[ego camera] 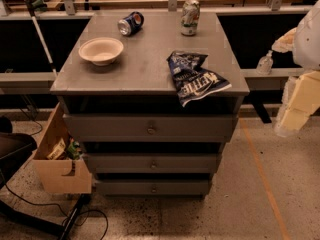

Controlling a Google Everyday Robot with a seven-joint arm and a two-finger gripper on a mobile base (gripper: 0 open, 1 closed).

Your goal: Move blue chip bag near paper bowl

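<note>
The blue chip bag (197,76) lies crumpled on the front right of the grey cabinet top (145,69), and its lower end hangs a little over the front edge. The paper bowl (101,50) stands upright on the left side of the top, well apart from the bag. My gripper (296,104) is the cream-coloured part at the right edge of the view. It hangs beside the cabinet, off to the right of the bag and higher than the top, and touches nothing.
A blue soda can (131,23) lies on its side at the back, behind the bowl. A pale can (190,17) stands upright at the back right. The cabinet has three drawers (150,129). A cardboard box (57,159) sits on the floor at left, and shelves run behind.
</note>
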